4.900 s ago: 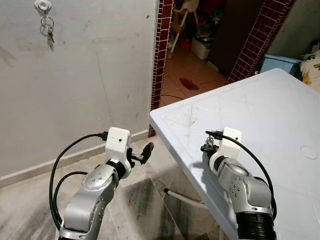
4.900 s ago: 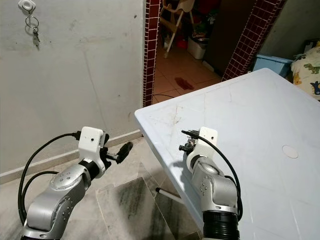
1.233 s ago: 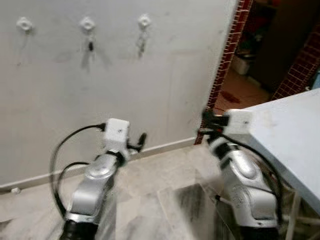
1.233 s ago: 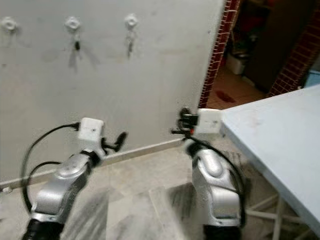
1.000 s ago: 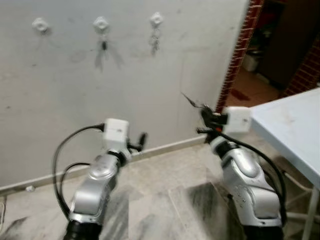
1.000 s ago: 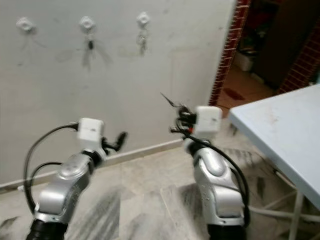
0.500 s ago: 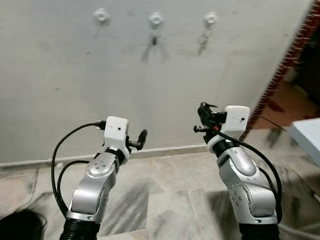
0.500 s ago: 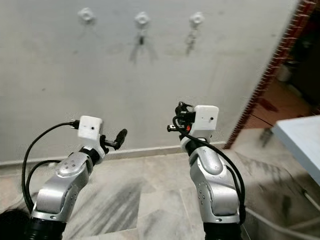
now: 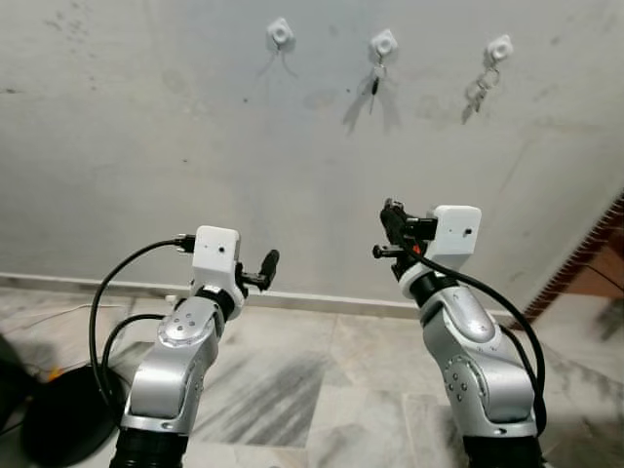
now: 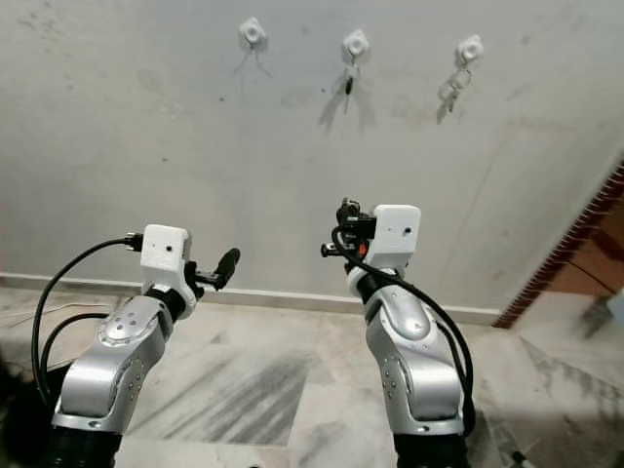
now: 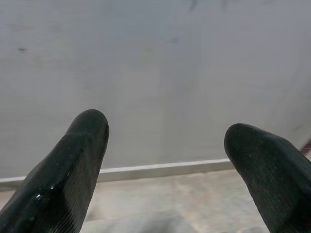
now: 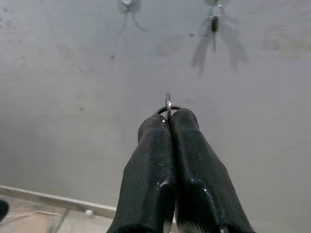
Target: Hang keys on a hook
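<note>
The keys [image 12: 167, 104] are clamped by their ring between the pressed-together fingers of the right gripper [image 12: 169, 121], held up before the wall [image 9: 146, 146] below three hooks; the leftmost hook [image 9: 280, 32] is bare. The left gripper [image 11: 165, 141] is held with fingers apart.

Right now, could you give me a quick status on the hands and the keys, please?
Right hand shut on key ring, raised facing wall. Left hand open, empty. Left hook free; middle hook and right hook hold keys. Nothing in the way.

Right gripper [image 9: 392, 216] carried keys [image 12: 167, 104] from table to wall
</note>
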Robot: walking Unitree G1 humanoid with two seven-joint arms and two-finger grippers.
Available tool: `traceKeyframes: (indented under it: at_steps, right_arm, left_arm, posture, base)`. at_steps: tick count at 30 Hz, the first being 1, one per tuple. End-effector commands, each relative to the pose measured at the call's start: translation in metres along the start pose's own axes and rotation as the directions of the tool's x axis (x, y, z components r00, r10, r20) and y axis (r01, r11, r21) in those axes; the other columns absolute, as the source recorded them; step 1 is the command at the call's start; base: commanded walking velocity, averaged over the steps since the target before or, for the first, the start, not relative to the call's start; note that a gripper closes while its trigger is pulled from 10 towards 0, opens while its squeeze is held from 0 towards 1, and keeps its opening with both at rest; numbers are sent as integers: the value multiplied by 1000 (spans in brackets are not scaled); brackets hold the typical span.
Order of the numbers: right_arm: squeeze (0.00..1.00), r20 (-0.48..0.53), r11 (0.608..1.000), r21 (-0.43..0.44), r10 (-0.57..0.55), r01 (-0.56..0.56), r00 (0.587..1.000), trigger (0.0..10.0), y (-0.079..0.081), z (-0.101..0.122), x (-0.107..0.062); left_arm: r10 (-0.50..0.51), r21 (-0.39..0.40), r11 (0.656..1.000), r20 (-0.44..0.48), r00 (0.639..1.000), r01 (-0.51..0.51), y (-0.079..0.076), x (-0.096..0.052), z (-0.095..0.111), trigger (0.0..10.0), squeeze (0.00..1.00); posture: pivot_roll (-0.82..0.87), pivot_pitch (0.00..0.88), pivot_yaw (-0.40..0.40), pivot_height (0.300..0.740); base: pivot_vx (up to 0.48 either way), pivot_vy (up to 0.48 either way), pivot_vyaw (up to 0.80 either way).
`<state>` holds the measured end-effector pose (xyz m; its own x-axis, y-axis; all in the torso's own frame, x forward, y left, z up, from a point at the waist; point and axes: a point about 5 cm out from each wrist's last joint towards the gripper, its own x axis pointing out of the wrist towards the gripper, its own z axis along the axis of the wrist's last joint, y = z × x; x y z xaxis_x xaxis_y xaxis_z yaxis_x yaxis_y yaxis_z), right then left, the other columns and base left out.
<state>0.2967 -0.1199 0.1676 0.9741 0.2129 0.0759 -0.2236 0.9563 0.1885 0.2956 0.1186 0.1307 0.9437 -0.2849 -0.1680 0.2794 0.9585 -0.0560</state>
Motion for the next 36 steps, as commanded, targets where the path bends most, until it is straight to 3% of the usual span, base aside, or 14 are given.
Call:
traceKeyframes:
  at_steps: [1, 14, 27, 36]
  right_arm:
    - [0, 8, 1000, 11, 6, -7, 1000, 10000, 1, 2, 1]
    - [0, 1, 1000, 13, 16, -16, 1000, 10000, 2, 0, 1]
    - [0, -9, 1000, 14, 23, -23, 1000, 10000, 3, -3, 0]
    - [0, -12, 1000, 15, 28, -28, 1000, 10000, 3, -4, 1]
  left_arm:
    - [0, 4, 1000, 7, 1000, 0, 3, -1, 3, 10000, 0]
    - [-14, -15, 1000, 1, 1000, 14, 0, -3, 1, 10000, 0]
    - [-22, -25, 999, -16, 1000, 22, -1, -4, -2, 10000, 0]
    - [-27, -22, 999, -21, 999, 26, -2, -4, -3, 10000, 0]
  posture:
    - [151, 9, -49, 740]
    - [148, 13, -54, 740]
    - [149, 5, -49, 740]
    - [151, 2, -49, 740]
  base:
    - [0, 0, 0]
    - [278, 18, 0]
    - [296, 278, 0]
    - [0, 453, 0]
